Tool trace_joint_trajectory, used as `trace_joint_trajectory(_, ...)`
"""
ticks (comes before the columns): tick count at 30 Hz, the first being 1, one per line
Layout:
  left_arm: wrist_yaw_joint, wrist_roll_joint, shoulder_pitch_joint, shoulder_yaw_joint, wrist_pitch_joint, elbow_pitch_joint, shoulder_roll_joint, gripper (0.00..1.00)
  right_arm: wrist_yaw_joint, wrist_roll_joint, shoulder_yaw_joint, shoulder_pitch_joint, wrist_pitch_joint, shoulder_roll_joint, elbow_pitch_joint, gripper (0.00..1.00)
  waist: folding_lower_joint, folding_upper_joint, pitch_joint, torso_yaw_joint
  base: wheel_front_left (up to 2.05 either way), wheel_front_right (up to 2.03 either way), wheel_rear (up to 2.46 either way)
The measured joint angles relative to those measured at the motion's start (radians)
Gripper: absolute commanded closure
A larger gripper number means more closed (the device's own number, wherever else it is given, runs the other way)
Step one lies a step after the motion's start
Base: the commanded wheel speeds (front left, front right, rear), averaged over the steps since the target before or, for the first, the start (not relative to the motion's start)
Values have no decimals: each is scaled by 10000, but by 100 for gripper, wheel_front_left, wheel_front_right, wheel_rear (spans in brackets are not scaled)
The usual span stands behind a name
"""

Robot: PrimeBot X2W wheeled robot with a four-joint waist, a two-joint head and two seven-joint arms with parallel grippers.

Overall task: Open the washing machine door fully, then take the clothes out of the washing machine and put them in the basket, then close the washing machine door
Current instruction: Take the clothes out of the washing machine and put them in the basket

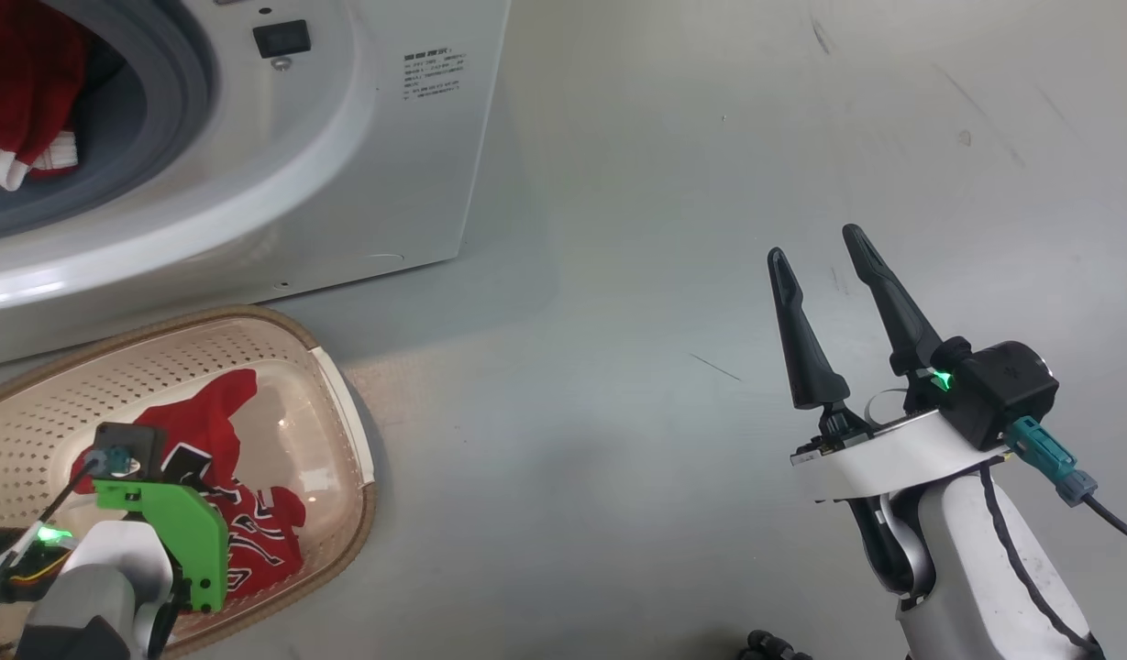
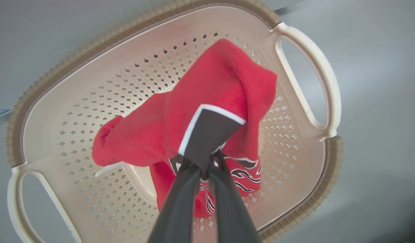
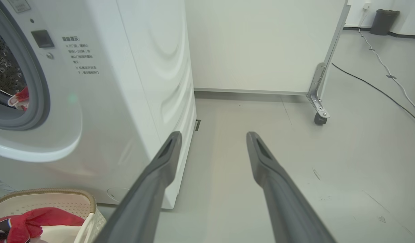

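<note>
Spreading wide to the right of the washing machine [image 1: 343,156], the bare grey floor [image 1: 664,183] gives the most open room. Right wrist view: it runs back to a white partition [image 3: 261,44] on a caster [image 3: 319,118], with a cable [image 3: 379,87] trailing beyond. The machine's right front corner is a hard vertical edge beside that gap.

Drum mouth uncovered, ringed by a grey seal [image 1: 173,101]. Red clothes [image 1: 22,82] with a white cuff lie inside against the lower seal.

Basket [image 1: 251,316] on the floor just in front of the machine's base. Brown rim close to the white panel, one white handle [image 1: 348,412] facing the open floor.

Left arm reaches down over the basket, its green bracket [image 1: 173,532] above the near half. Left gripper [image 2: 204,165] clenched, pinching a black, white-edged panel of a red jersey [image 2: 214,84]. The cloth droops inside the rim; cannot tell whether it touches bottom.

Right arm rises from lower right, well apart from machine and basket. Right gripper [image 1: 813,243] released, fingers spread with nothing between them, pointing along the floor past the machine's side.
</note>
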Motion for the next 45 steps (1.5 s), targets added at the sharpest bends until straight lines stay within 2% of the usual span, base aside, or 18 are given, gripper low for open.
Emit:
trace_joint_trajectory(17,393,263,-810,81,4,1363,201,100,-90,90,31,-320,0,8,-117,0,0,0,866,-377,0,0,0)
trace_joint_trajectory(19,468,263,-817,86,0,1496,192,50,-136,94,46,-356,0,8,-117,0,0,0,894,-391,0,0,0)
trace_joint_trajectory(20,470,261,-835,94,-15,1569,184,0,-148,107,52,-358,0,8,-117,0,0,0,904,-394,0,0,0)
trace_joint_trajectory(31,481,272,-1234,-42,-671,2056,-102,0,-176,171,-19,-369,0,8,-54,0,0,0,763,-229,0,0,0)
trace_joint_trajectory(45,374,259,-1321,-157,-2416,2274,-736,0,-173,-198,-355,-368,0,4,253,0,0,0,-132,333,0,0,0)
